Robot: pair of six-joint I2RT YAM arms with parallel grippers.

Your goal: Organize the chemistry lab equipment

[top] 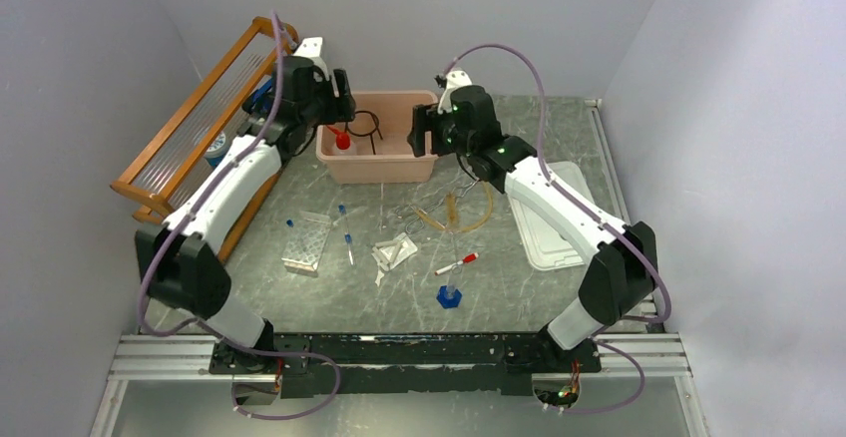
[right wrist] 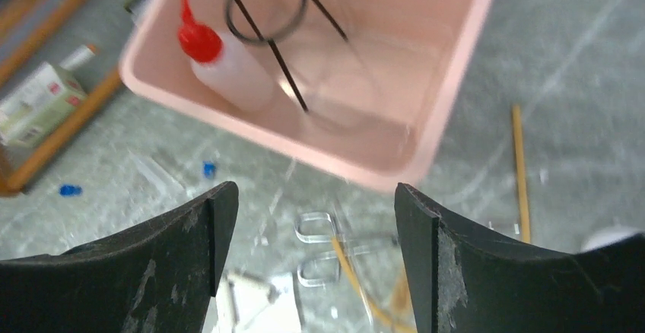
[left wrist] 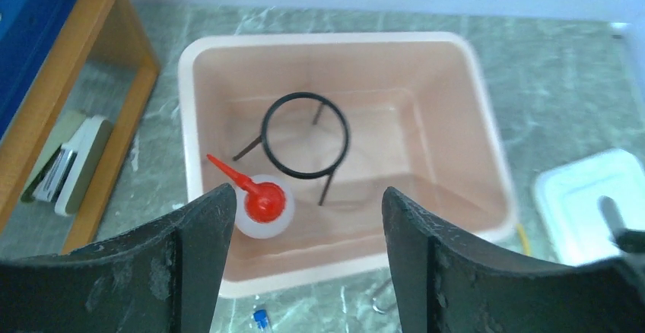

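Observation:
A pink bin [top: 377, 166] stands at the back of the table. In it lie the black wire ring [left wrist: 304, 135] and the clear red-capped squeeze bottle [left wrist: 262, 205], which stands upright in the bin's near-left corner. My left gripper [left wrist: 304, 196] hovers open and empty above that corner, its left finger beside the bottle. My right gripper [right wrist: 312, 192] is open and empty above the bin's near-right rim and the amber tubing [top: 464, 213]. On the table lie the clear tube rack [top: 307, 242], blue-capped tubes [top: 348, 247], white triangles [top: 394, 254] and the blue-based thin cylinder [top: 449, 292].
A wooden slatted rack [top: 200, 118] leans along the left wall, with small boxes behind it. A white lid [top: 554, 222] lies under the right arm. A red-capped pen [top: 457, 263] rests near the cylinder. Metal tongs with loop handles lie beside the tubing.

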